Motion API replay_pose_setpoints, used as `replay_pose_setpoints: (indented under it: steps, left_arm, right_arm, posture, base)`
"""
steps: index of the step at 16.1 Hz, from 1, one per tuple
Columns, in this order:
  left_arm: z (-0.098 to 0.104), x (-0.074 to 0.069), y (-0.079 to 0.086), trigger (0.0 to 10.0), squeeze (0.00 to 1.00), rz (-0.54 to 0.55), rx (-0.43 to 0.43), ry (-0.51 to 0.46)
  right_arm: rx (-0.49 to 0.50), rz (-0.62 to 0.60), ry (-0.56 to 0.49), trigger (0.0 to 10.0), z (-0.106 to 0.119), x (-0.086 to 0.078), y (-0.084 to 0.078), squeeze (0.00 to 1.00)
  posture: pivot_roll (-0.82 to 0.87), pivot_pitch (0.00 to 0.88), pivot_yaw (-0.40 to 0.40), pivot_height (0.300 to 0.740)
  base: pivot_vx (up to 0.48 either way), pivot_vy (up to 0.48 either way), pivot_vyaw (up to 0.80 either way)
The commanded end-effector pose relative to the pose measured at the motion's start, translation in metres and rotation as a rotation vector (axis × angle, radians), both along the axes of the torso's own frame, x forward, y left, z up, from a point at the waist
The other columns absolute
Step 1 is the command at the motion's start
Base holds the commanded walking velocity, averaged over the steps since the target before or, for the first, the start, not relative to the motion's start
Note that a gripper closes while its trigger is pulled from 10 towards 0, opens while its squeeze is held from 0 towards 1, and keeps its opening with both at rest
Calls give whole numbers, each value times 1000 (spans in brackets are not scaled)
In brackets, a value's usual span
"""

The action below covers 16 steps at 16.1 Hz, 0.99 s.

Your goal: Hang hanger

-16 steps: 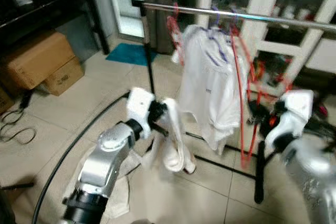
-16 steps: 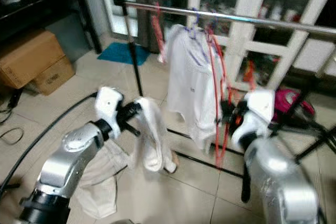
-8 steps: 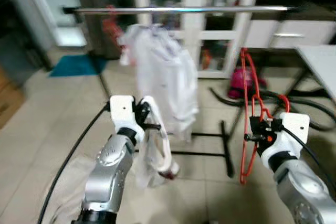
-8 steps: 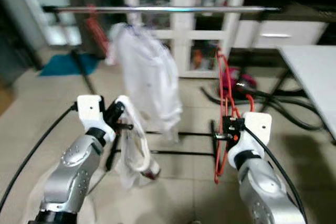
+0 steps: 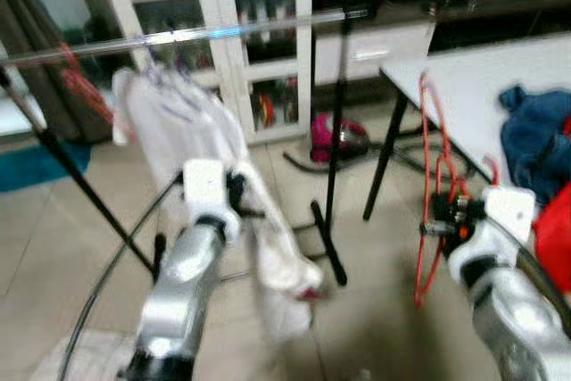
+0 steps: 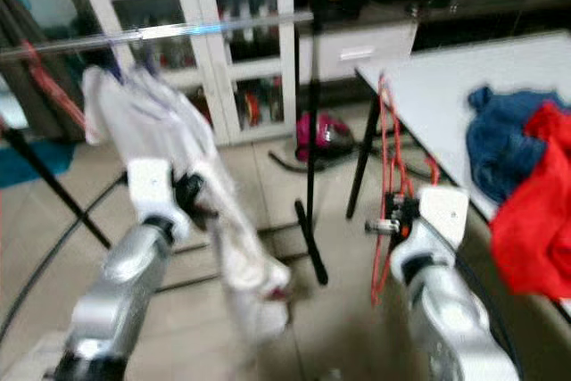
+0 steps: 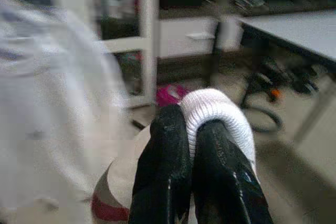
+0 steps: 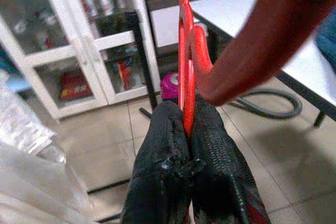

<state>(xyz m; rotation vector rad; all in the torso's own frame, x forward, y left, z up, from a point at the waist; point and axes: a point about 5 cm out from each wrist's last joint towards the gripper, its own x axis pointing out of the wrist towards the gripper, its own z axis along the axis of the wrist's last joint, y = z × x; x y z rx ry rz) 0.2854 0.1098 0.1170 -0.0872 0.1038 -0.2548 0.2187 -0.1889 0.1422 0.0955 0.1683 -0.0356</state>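
The right claw (image 8: 185, 129) is clamped tight on a red hanger (image 5: 434, 194), its two black fingers (image 8: 163, 150) pressed together with the thin red wire pinched between them. The hanger hangs with its long axis upright: from the claw it runs up past the edge of the white worktop (image 5: 464, 78) and down toward the tiled floor (image 5: 375, 256). It is held in the air, well apart from the metal rail (image 5: 178, 37) of the clothes rack.

The left claw (image 7: 190, 145) is closed on a white cloth (image 5: 277, 256), the ribbed fold of it squeezed between the fingertips while the rest droops toward the floor. Behind it a white shirt (image 5: 165, 131) hangs from the rail, in front of a white glass-door cabinet (image 5: 241, 33). Blue clothing (image 6: 504, 136) and red clothing (image 6: 535, 220) lie on the worktop, the red spilling over its edge.
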Motion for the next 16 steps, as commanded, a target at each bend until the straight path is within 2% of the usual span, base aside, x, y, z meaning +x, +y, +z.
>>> replay_pose_setpoints:
  steps: [1,4,6,7,10,11,12,16]
  left_arm:
    - [10,6,6,10000,0,-3,47,-63]
    - [13,12,12,10000,0,-1,107,-50]
    - [30,9,12,10000,0,-77,165,-129]
    - [36,7,12,10000,0,-92,163,-157]
    - [53,8,21,10000,0,-128,237,-209]
    - [65,11,25,10000,0,-138,218,-239]
    - [68,12,25,10000,0,-138,205,-235]
    - [68,11,18,10000,0,-106,125,-195]
  right_arm:
    - [-2,12,-44,10000,7,2,7,0]
    - [3,2,-42,10000,7,4,9,0]
    - [-46,12,-44,10000,12,3,6,0]
    - [-59,23,-55,10000,16,4,6,0]
    - [-45,11,-125,10000,35,9,5,0]
    - [-46,-3,-133,10000,41,10,4,0]
    - [-47,-9,-133,10000,43,10,3,0]
    - [-73,-39,-130,10000,55,6,-1,0]
  posture:
    - [60,0,101,740]
    - [64,22,102,740]
    - [65,29,92,740]
    - [64,31,90,740]
    - [57,29,84,740]
    - [53,23,86,740]
    - [47,20,90,740]
    - [20,14,98,740]
  base:
    - [0,0,-800]
    - [0,0,-800]
    - [0,0,-800]
    - [0,0,-800]
    - [0,0,-800]
    - [0,0,-800]
    - [0,0,-800]
    - [0,0,-800]
